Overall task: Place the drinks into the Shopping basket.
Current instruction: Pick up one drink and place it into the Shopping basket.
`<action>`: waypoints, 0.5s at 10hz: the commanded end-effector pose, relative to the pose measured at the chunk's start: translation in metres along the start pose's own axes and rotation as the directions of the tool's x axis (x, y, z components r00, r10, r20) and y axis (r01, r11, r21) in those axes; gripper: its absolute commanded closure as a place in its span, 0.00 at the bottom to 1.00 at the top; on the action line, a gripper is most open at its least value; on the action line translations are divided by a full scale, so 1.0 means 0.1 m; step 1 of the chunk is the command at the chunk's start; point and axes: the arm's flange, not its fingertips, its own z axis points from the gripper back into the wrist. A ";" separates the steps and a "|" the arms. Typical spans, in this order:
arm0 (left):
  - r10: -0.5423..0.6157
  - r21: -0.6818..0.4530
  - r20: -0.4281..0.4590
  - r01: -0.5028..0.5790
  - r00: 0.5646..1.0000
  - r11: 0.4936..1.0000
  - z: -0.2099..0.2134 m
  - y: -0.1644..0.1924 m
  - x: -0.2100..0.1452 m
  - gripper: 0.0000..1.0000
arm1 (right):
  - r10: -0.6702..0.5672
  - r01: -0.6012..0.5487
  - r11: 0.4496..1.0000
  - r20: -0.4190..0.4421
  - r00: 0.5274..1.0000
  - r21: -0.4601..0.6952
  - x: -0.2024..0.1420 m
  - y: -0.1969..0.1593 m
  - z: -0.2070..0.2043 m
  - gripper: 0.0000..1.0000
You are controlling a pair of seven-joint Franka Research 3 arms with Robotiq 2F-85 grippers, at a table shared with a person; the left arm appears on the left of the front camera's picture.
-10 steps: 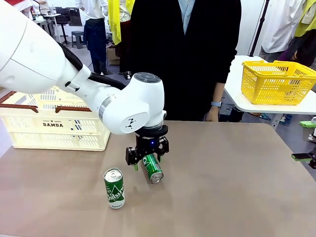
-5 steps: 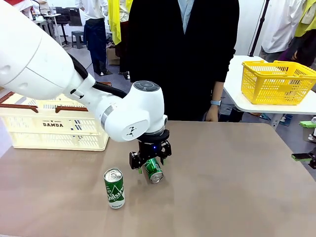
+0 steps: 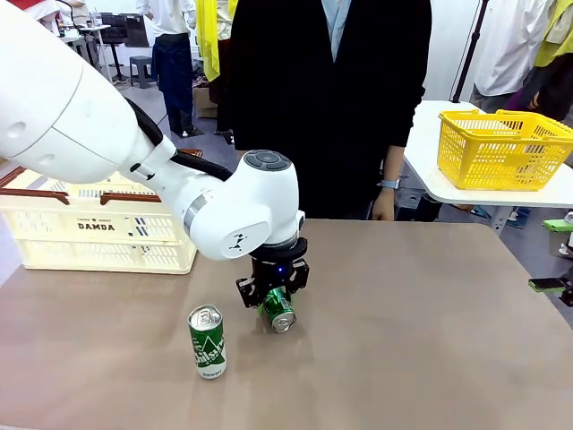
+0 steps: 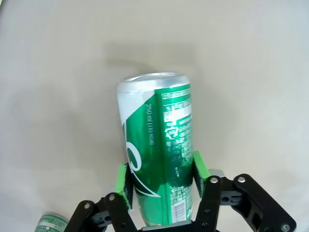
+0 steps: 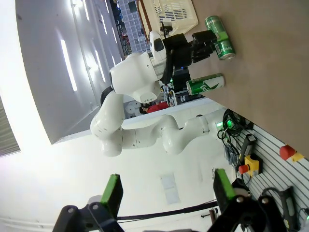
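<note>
A green drink can (image 3: pixel 279 310) lies on its side at the middle of the brown table. My left gripper (image 3: pixel 272 298) reaches down over it, shut on it. In the left wrist view its green pads (image 4: pixel 124 186) press both sides of the can (image 4: pixel 158 145), whose silver end points away. A second green can (image 3: pixel 207 341) stands upright to the left, apart from the gripper; its edge (image 4: pixel 52 224) shows in the corner. The cream Shopping basket (image 3: pixel 98 228) with brown rim sits at the table's far left. My right gripper (image 5: pixel 166 191) is open and holds nothing; both cans (image 5: pixel 219 43) (image 5: pixel 205 85) show far off.
A person in dark clothes stands at the far edge, one hand (image 3: pixel 385 206) hanging by the table. A yellow mesh basket (image 3: pixel 504 148) sits on a separate white table at the right. The table's right half is bare.
My left gripper lowered slightly over the lying can and its fingers closed from wide open onto the can's sides. The standing can and the basket have not moved.
</note>
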 end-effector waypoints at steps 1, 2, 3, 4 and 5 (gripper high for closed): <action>0.024 0.005 0.040 -0.024 0.999 1.000 -0.02 0.03 -0.05 1.00 | 0.001 -0.001 1.000 -0.002 1.000 0.008 -0.01 0.04 0.02 0.00; 0.022 0.004 0.044 -0.022 0.999 1.000 -0.01 0.03 -0.05 1.00 | 0.001 -0.001 1.000 -0.002 1.000 0.008 -0.01 0.04 0.02 0.00; 0.023 -0.004 0.044 -0.023 0.999 1.000 0.03 0.07 -0.04 1.00 | 0.001 -0.001 1.000 -0.002 1.000 0.008 -0.01 0.04 0.02 0.00; 0.036 -0.025 0.049 -0.035 0.998 0.999 0.11 0.11 0.00 1.00 | 0.001 -0.001 1.000 -0.002 1.000 0.008 -0.01 0.04 0.02 0.00; 0.039 -0.049 0.044 -0.037 0.998 0.998 0.20 0.16 0.04 1.00 | 0.001 -0.001 1.000 -0.002 1.000 0.008 -0.01 0.04 0.02 0.00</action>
